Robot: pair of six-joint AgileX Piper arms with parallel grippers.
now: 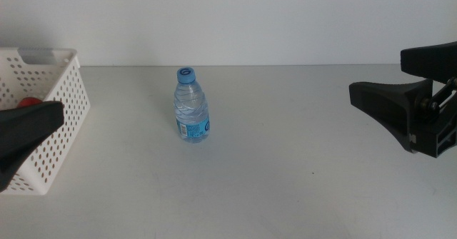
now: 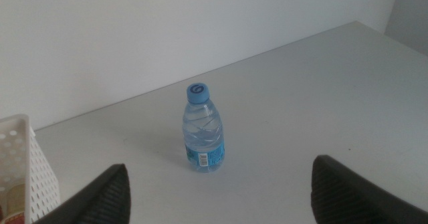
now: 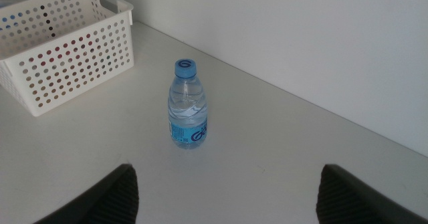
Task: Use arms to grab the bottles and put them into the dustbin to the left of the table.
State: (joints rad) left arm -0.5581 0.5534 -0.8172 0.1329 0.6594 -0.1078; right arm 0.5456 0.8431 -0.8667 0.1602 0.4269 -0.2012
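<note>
I see water bottle [image 1: 191, 106] upright right of dustbin [image 1: 44, 118]; left gripper [image 2: 217, 190] and right gripper [image 3: 224, 194] both released, well apart from bottle.

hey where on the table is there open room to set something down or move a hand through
Bare table lies between the water bottle and the right gripper, along the front edge, and behind the bottle. It is tighter at the left, where the left gripper overlaps the dustbin.

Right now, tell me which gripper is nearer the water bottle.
Left. The left gripper sits open in front of the basket, nearer the water bottle; the right gripper waits open at the table's far right.
</note>
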